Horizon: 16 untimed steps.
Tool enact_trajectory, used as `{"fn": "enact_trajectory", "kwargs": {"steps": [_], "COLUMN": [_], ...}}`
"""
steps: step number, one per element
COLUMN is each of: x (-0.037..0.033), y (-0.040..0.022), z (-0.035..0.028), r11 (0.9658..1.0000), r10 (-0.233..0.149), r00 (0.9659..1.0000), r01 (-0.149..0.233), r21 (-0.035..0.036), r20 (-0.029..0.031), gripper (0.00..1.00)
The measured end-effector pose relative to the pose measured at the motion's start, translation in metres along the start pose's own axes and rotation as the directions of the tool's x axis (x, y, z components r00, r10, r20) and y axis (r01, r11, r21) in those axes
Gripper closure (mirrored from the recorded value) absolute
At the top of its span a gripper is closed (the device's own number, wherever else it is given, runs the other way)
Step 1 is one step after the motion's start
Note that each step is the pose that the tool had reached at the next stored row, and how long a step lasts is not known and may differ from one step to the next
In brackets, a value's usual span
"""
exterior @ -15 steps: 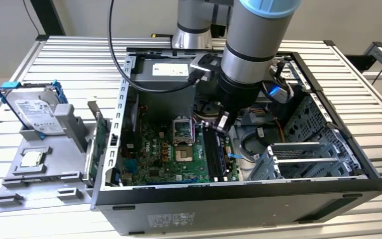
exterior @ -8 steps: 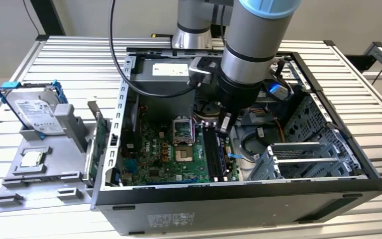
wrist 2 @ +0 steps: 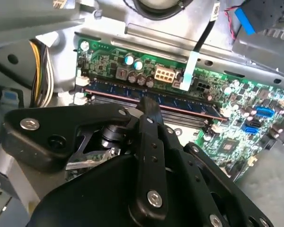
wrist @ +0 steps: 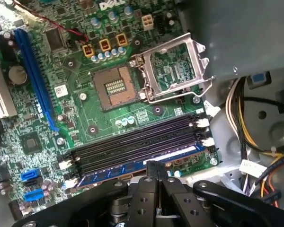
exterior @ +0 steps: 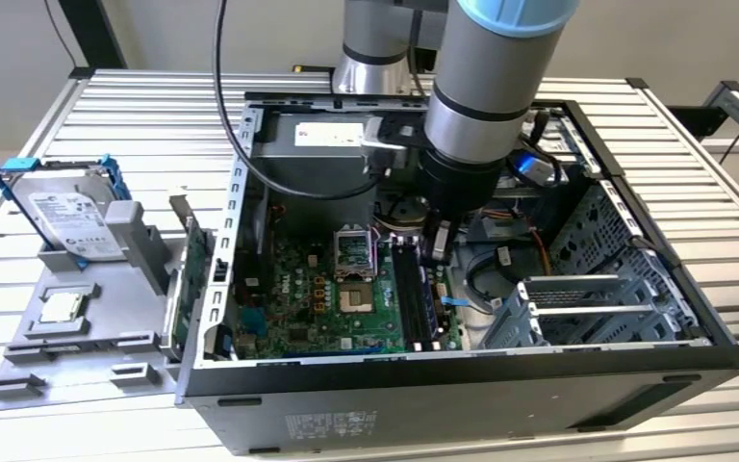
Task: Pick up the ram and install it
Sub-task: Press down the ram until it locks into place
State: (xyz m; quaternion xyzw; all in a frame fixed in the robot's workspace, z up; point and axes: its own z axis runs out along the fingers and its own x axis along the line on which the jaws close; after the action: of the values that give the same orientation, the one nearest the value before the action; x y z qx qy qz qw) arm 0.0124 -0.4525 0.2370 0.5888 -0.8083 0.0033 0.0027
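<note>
Seating the ram (wrist: 142, 164) into the outermost memory slot, with my gripper (wrist: 154, 171) directly over its middle.

I'd push straight down and evenly, so both white end latches (wrist: 207, 142) can catch. The gripper fingers look pressed together, their tip touching the ram's top edge; the stick lies in the slot beside three empty black ones (wrist: 137, 142).

table: slatted metal tabletop (exterior: 126, 106)
middle: open computer case (exterior: 472, 385)
near corner: grey tray (exterior: 88, 351)
</note>
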Motion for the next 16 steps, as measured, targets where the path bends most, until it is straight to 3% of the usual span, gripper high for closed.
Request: {"fn": "enact_trajectory", "kwargs": {"steps": [4,8,12,16], "x": [0.0001,0.0001,0.0001,0.0001], "y": [0.0003,0.0003,0.0003,0.0003], "z": [0.0002,0.0004,0.0006,0.0014], "r11": [0.9976,0.9901,0.9773,0.9589], "r10": [-0.069,-0.140,-0.212,-0.284], "r00": [0.9976,0.9901,0.9773,0.9589], "r01": [0.069,0.140,0.212,0.284], "r21": [0.0006,0.0012,0.0018,0.0025], "r20": [0.0001,0.0002,0.0004,0.0003], "gripper": [1.00,1.00,1.00,1.00]}}
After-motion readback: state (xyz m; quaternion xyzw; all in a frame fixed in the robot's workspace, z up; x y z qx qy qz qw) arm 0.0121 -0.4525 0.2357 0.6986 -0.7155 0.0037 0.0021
